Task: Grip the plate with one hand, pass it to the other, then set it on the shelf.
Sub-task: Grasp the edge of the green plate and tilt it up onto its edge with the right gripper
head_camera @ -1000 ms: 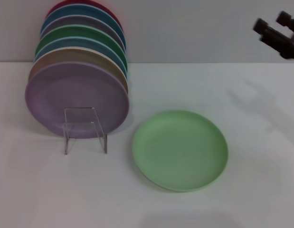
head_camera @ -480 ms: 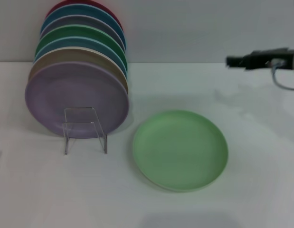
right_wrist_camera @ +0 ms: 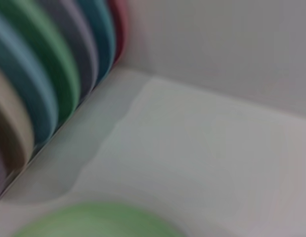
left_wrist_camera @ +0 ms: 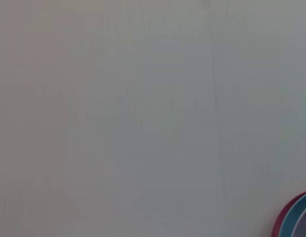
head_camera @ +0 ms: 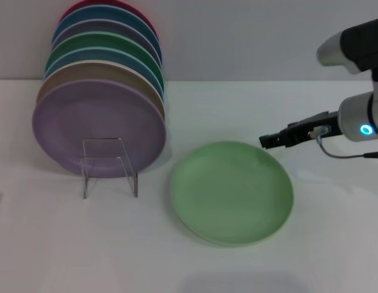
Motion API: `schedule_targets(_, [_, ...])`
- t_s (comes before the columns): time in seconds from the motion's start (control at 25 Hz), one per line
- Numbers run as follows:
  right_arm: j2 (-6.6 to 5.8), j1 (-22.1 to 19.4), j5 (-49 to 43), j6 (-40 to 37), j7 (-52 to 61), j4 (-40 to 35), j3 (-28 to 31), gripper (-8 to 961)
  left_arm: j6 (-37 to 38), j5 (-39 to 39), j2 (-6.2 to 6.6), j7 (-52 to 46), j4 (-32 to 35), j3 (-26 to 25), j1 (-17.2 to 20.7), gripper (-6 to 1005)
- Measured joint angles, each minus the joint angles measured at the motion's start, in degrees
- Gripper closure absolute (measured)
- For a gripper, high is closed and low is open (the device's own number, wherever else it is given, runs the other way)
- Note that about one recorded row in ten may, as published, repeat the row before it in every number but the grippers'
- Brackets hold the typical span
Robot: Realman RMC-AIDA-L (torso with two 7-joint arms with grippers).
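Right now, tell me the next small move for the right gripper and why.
Probably lower and ease the right gripper onto the far right rim of the pale mint-green plate. The plate lies flat and ungripped on the white table, and the gripper hovers just beside that rim.

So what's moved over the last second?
The right arm's slim black hand has come down from the upper right toward the far right rim of the flat pale mint-green plate, not yet touching. The plate, the metal wire stand and the upright plate stack stayed put.
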Motion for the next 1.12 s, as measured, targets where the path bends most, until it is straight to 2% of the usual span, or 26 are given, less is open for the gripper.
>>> schedule_targets(0.28, [-0.02, 2.5, -1.3, 1.0, -0.5, -4.1, -1.3, 175, 0.0, 0.0, 0.08, 0.0, 0.0, -0.1, -0.3, 186])
schedule_targets(1.12, [0.01, 3.8, -3.7, 0.1, -1.0, -9.8, -2.4, 174, -0.1, 0.0, 0.00, -0.2, 0.0, 0.1, -0.9, 187])
